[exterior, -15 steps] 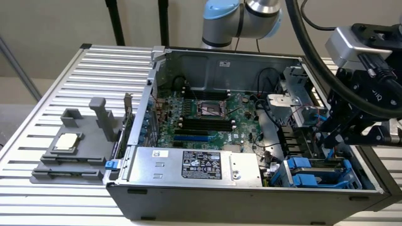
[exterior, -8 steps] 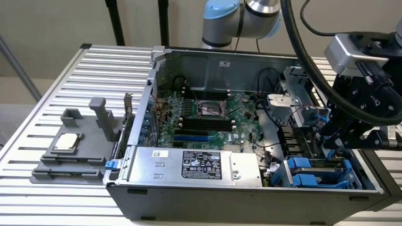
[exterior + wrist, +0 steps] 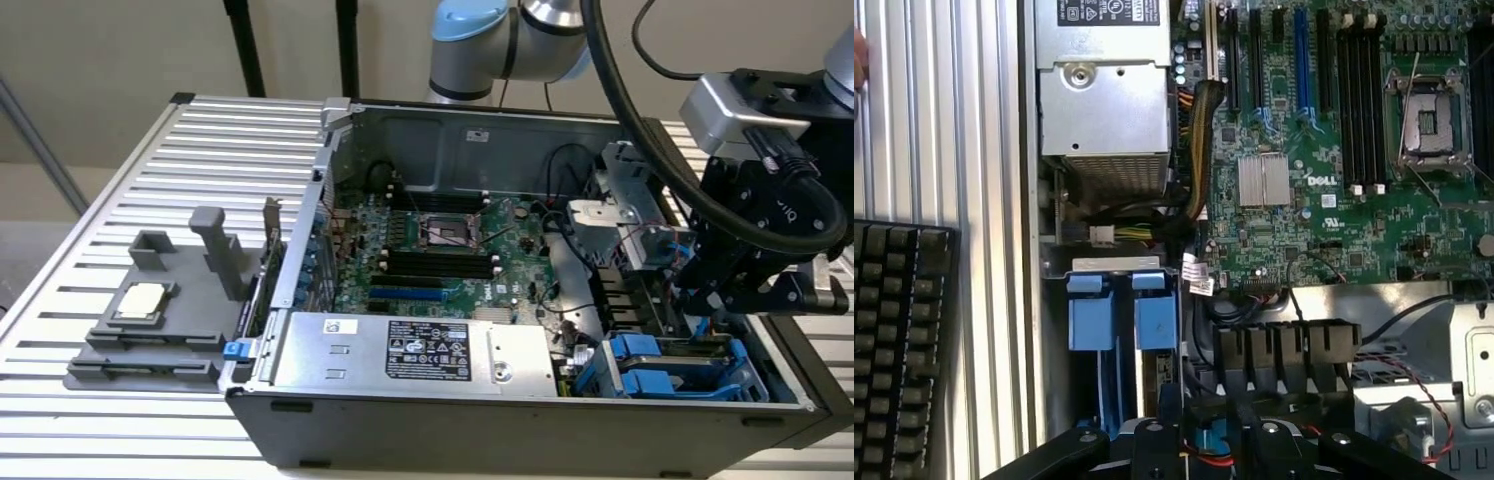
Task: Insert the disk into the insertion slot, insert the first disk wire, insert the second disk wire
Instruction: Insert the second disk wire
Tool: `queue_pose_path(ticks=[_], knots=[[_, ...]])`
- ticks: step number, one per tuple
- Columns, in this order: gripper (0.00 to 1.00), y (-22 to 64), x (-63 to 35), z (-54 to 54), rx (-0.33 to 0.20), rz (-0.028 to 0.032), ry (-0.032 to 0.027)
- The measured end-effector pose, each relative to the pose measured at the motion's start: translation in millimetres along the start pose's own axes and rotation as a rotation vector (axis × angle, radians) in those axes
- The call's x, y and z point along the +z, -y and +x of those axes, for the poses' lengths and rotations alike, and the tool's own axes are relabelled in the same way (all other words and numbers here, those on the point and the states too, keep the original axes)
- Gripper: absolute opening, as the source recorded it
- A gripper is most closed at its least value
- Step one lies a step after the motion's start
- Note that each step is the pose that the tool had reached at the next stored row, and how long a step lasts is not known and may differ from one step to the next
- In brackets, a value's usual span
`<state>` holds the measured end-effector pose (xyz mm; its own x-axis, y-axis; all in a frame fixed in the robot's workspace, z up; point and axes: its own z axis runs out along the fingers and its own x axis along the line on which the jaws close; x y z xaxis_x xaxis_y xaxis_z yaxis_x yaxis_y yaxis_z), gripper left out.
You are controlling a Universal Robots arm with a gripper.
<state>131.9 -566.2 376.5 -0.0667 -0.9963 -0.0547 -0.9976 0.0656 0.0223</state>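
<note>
While the open computer case (image 3: 534, 300) is lying on its side on the slatted metal table (image 3: 200, 160), the arm is reaching down from the table's far edge, its wrist bending over the case's edge on the exterior view's right. The gripper (image 3: 734, 290) is hanging just above the case's near corner on that side, close over the insertion slot (image 3: 674, 365). Its fingers are partly open, but I cannot tell from either view whether they are touching anything; black parts of the tool are showing in the wrist view (image 3: 1204, 445), with nothing visibly held between them.

The insertion slot is sitting in that near corner of the case, just beside the silver power supply (image 3: 414, 350), which is running along the case's near edge. In the wrist view two bright blue clips (image 3: 1122, 320) are standing side by side on the slot. I cannot tell whether the disk is seated inside it.

The green motherboard (image 3: 427, 250) is covering the case floor. A grey plastic fixture (image 3: 167, 320) is resting on the table, right next to the case, toward the table's edge on the exterior view's left. A black keyboard (image 3: 894, 350) is lying on the table beside the case.
</note>
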Motion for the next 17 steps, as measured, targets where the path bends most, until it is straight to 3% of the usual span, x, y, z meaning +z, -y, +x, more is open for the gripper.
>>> queue_pose_path(ticks=[5, 7, 9, 10, 17], knots=[[0.33, 0.7, 1.7, -5.2, 0.000, 0.0010, -0.0153], [0.24, 1.3, 2.1, -6.6, 0.000, 0.0015, -0.0217], [0.24, 1.7, 2.3, -7.3, 0.000, 0.0018, -0.0271], [0.17, 1.7, 2.4, -7.4, 0.000, 0.0020, -0.0290], [0.16, -2.2, 2.9, -2.9, -0.004, 0.0042, -0.0291]])
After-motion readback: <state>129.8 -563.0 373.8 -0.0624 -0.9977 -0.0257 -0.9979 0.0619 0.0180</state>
